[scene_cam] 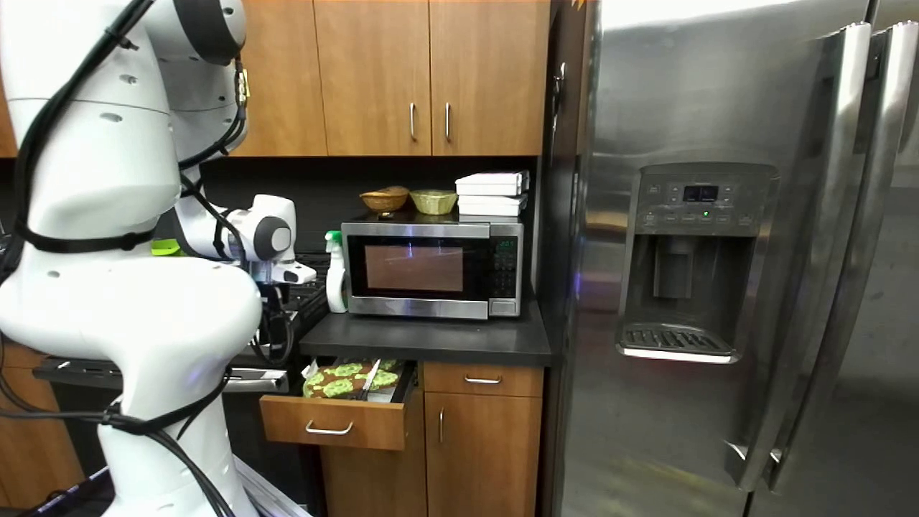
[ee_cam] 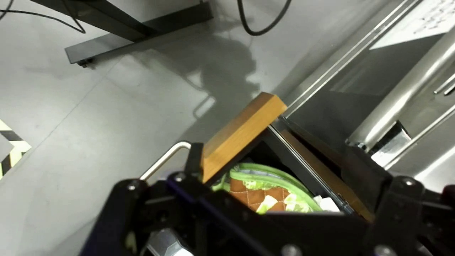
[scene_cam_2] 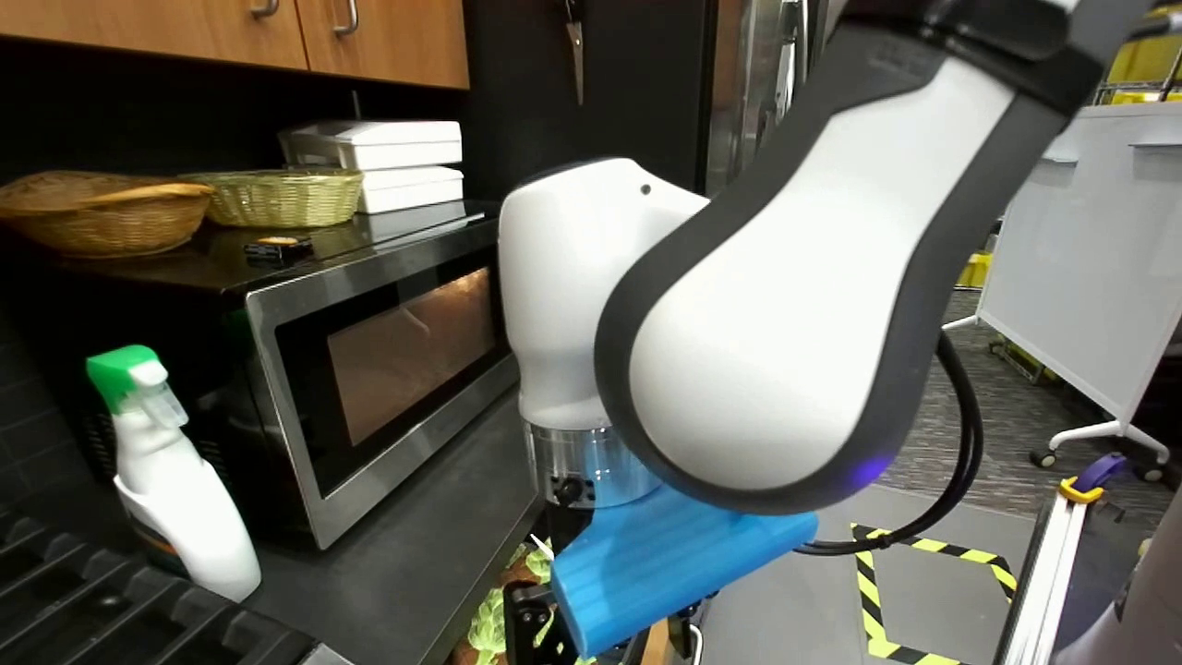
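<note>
Below the flat dark countertop [scene_cam: 431, 337], a brown wooden drawer [scene_cam: 334, 413] stands pulled out; the bent white-and-grey robot arm [scene_cam_2: 766, 369] points its black two-fingered gripper [ee_cam: 275, 153], spread wide and empty, downward near it.

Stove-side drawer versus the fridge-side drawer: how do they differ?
The stove-side drawer is pulled out; the fridge-side drawer is shut. The stove-side drawer shows a patterned cloth inside; the fridge-side drawer's contents are hidden. Both are wood-fronted with metal handles.
</note>
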